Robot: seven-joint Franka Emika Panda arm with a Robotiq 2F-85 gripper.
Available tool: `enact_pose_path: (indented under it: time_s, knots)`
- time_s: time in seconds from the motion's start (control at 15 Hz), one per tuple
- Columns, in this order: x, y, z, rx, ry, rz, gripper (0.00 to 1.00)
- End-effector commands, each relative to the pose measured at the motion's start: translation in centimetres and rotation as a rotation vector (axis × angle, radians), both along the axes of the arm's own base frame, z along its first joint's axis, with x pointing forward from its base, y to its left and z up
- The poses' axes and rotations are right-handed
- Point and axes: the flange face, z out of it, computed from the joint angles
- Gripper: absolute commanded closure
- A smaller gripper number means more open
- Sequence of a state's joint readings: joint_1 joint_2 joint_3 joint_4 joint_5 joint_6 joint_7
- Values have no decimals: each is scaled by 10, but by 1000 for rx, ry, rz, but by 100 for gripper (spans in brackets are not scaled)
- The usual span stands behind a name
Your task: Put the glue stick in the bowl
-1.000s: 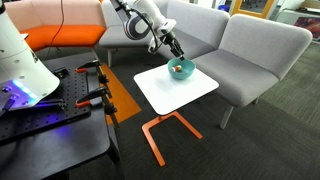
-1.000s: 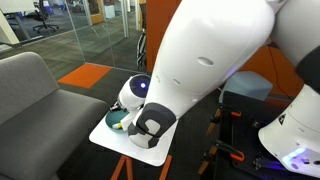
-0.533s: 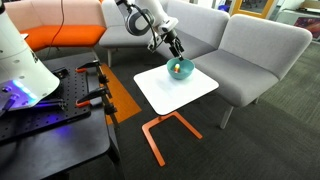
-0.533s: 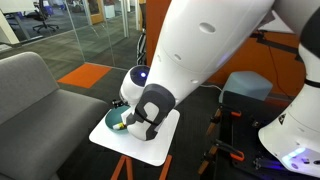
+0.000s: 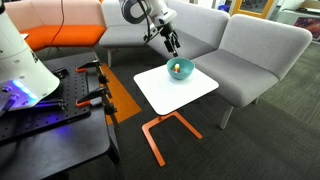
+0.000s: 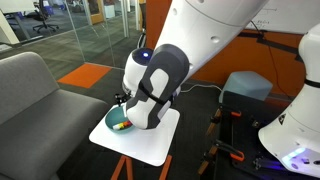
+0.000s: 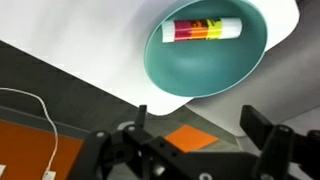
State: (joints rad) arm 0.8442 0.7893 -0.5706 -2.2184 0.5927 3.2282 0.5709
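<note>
Logged the gripper [image 7: 198,125] spread wide in the wrist view, with 2 dark fingers [image 7: 141,115] well apart at the bottom of the frame and nothing held between them. Placed it in an exterior view [image 5: 171,42] hanging in the air above the bowl [image 5: 180,69], clear of the rim and touching nothing. Could make out the fingers in the exterior view dominated by the arm's large white body. Spotted the glue stick [image 7: 205,30] lying flat on its side inside the teal bowl [image 7: 200,75], red at 1 end, yellow-orange along the body, resting against the inner wall. Picked it up again as a small yellow-orange speck [image 6: 120,127] inside the bowl [image 6: 109,118], and as a striped stick in another exterior view. Located the bowl near a corner of the small white table [image 5: 170,95], on the side nearest the grey sofa [image 5: 250,50]. Noted bare white tabletop [image 7: 90,40] beside the bowl, an orange metal frame [image 5: 160,130] under the table, an orange floor patch [image 7: 20,160] below, and a thin white cable [image 7: 30,110] trailing over the dark carpet.
</note>
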Motion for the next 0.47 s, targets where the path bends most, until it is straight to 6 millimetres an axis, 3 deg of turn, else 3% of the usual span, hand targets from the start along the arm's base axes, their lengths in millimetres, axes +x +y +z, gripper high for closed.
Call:
enact_pose_path:
  time_s: [0.0,0.4]
  knots:
    - [-15,-1,22,39,46,-7,0]
    - [-32,-6,38,29,58,-18,0]
